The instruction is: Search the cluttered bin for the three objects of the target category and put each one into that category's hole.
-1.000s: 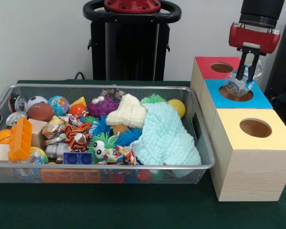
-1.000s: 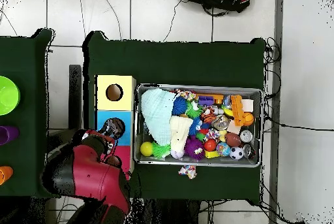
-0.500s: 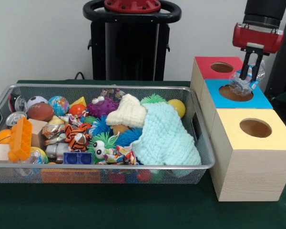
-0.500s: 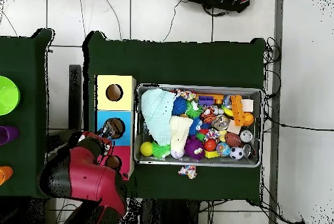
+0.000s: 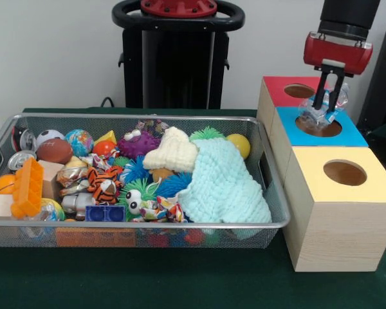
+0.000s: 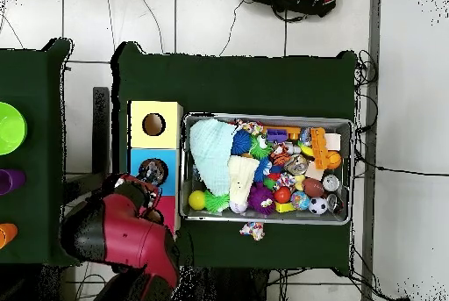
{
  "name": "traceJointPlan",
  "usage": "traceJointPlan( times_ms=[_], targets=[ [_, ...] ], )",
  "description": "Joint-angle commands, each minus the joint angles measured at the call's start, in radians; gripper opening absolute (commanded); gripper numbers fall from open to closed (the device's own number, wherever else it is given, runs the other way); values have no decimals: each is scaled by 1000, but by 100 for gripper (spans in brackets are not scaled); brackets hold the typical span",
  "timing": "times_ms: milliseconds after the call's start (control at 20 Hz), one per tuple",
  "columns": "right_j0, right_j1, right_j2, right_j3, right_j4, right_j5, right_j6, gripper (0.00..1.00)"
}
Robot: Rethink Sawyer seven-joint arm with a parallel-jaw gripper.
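Observation:
My gripper (image 5: 328, 103) hangs over the blue-topped box (image 5: 352, 136) and is shut on a clear wrinkled bottle (image 5: 312, 116). The bottle's lower end sits at the mouth of the round hole (image 5: 323, 129). In the overhead view the bottle (image 6: 153, 172) shows in the blue box's hole, with my red arm (image 6: 123, 234) just below it. The wire mesh bin (image 5: 141, 223) lies to the left, full of toys; it also shows in the overhead view (image 6: 263, 117). I cannot make out other clear bottles in it.
A red-topped box (image 5: 278, 91) stands behind the blue one and a yellow-topped box (image 5: 367, 187) in front. In the bin a pale blue knitted cloth (image 5: 222, 183) covers the right part; balls, blocks and a metal can (image 5: 19, 159) fill the left.
The gripper stayed at the same height with the bottle and shifted slightly left over the blue box's hole. The bin's contents have not moved.

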Motion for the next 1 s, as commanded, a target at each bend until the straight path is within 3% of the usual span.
traceJointPlan(
  times_ms=[50, 100, 650, 1000],
  targets=[
    [-52, 10, 105, 66, 17, -32, 231, 0],
    [-52, 9, 104, 66, 16, -31, 231, 100],
    [-57, 3, 110, 69, 19, -12, 231, 100],
    [-89, -2, 146, 86, 7, -58, 228, 100]
  ],
)
